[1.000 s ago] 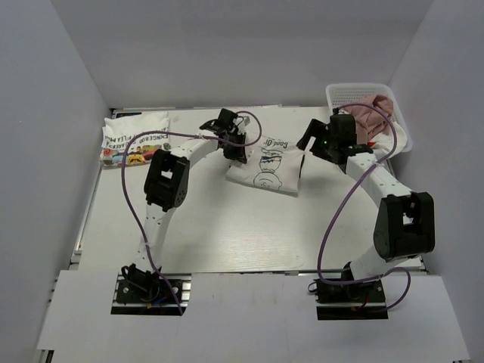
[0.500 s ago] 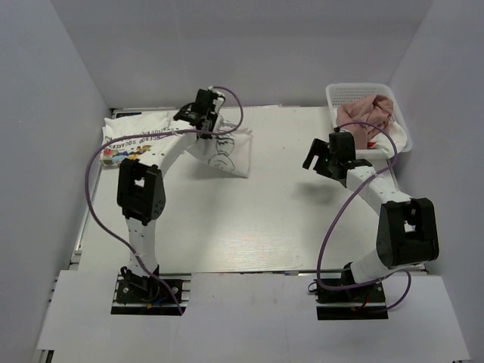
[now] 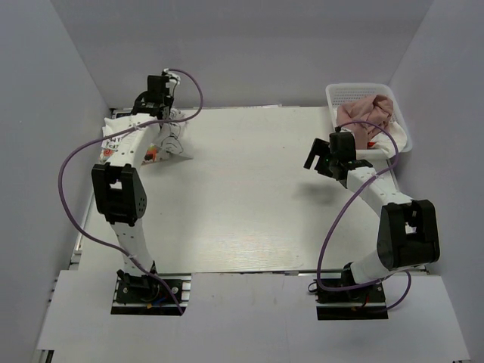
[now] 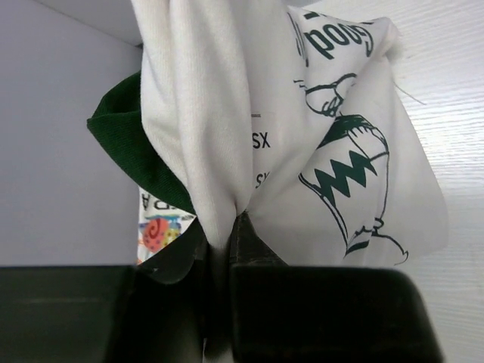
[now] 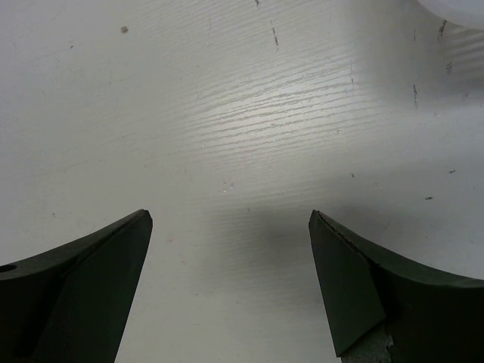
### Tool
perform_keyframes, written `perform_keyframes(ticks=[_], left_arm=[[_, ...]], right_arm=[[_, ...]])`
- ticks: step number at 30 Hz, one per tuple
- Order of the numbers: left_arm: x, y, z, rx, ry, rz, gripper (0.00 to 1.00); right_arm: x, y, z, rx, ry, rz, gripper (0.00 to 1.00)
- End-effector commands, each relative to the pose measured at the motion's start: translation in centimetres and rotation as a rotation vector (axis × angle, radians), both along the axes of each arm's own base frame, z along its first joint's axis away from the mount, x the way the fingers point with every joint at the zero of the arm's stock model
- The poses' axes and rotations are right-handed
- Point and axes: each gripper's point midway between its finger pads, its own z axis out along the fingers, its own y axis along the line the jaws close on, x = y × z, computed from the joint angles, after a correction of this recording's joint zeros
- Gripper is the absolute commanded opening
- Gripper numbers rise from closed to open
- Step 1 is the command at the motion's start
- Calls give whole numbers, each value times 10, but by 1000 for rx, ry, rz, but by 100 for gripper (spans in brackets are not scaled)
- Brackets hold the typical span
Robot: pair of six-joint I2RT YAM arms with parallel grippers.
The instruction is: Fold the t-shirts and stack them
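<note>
The white t-shirt with a dark green sleeve (image 4: 302, 151) (image 3: 172, 140) hangs bunched at the upper left of the overhead view, pinched in the clenched left gripper (image 4: 219, 236) (image 3: 162, 112); in the left wrist view green lettering at the top edge reads "Good" upside down, with a green-outlined cartoon figure in a zigzag-striped top below it; the black letters "SX" show near the fold, the rest of that line lost in the cloth; at the lower left of that view a sliver of the folded t-shirt with colourful cartoon figures (image 4: 155, 227) (image 3: 121, 142) peeks out, its black lettering too small to read from overhead; whether the hanging cloth touches it cannot be told; the dusty pink t-shirt (image 3: 367, 113) lies crumpled in the white lattice basket (image 3: 355, 91) at the upper right; the table (image 3: 249, 212) (image 5: 249, 113) is white with a fine wood grain and a few small dark specks, closed in by plain pale walls (image 3: 249, 53); the right gripper (image 5: 231, 215) (image 3: 321, 155) hovers over bare table left of the basket, its fingers spread wide and grasping nothing; both wrist views cut the fingers off at the bottom edge.
</note>
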Motion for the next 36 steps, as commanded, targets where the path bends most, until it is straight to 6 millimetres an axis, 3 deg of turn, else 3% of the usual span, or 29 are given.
perform_keyframes(ticks=[1, 3, 4, 7, 11, 15, 20, 21, 22, 23, 24, 25, 29, 36], left_arm=[[18, 12, 81, 20, -203, -68, 0], [23, 17, 82, 7, -193, -77, 0], [25, 25, 98, 2, -230, -69, 0], [25, 37, 98, -34, -229, -63, 0], [16, 54, 80, -48, -202, -23, 0], [13, 90, 66, -69, -192, 60, 0], [20, 114, 20, -103, -112, 98, 0], [24, 114, 23, -103, -121, 97, 0], [26, 123, 9, -111, -94, 119, 0], [28, 132, 9, -110, -100, 134, 0], [28, 138, -8, -113, -62, 146, 0], [29, 143, -3, -119, -76, 147, 0], [30, 156, -34, -129, -23, 168, 0], [36, 190, -43, -146, -20, 233, 0]], right_arm=[[10, 0, 18, -1, -67, 7, 90], [10, 2, 19, 6, -69, 12, 90], [10, 1, 19, 9, -67, 8, 90], [10, 2, 21, 6, -74, 14, 90], [12, 4, 19, 12, -74, 14, 90], [17, 6, 19, 22, -70, 20, 90], [21, 9, 21, 22, -65, 22, 90], [22, 8, 19, 25, -61, 22, 90], [22, 10, 21, 29, -64, 22, 90], [22, 11, 21, 27, -61, 25, 90], [25, 10, 22, 29, -64, 22, 90], [25, 11, 21, 35, -60, 22, 90], [28, 13, 21, 48, -53, 18, 90], [35, 19, 22, 57, -47, 27, 90]])
